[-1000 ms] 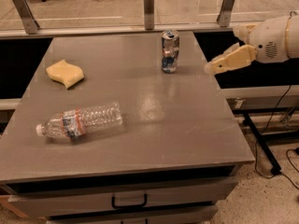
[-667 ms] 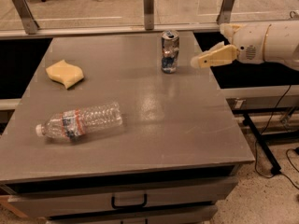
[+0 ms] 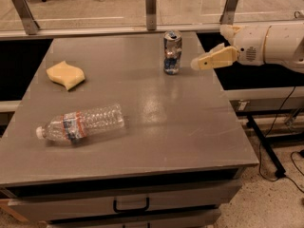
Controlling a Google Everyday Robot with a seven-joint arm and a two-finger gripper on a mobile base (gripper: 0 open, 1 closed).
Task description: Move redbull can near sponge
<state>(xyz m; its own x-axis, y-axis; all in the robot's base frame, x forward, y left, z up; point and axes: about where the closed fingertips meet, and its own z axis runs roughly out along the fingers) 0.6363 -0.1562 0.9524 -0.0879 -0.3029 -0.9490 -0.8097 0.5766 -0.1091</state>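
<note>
gripper (image 3: 205,61) just beside upright redbull can (image 3: 172,52), not touching, open; can stands between gripper and sponge (image 3: 66,74), sponge well apart.

1. The gripper (image 3: 211,59) has travelled left, from beyond the table's (image 3: 190,127) right edge toward the redbull can (image 3: 172,52);
2. it now sits just right of the can, not touching;
3. the arm (image 3: 275,44) has followed leftward.

Gripper (image 3: 204,58) just right of the redbull can (image 3: 172,52), arm (image 3: 285,44) cut off at right edge, can's label blurred
</note>
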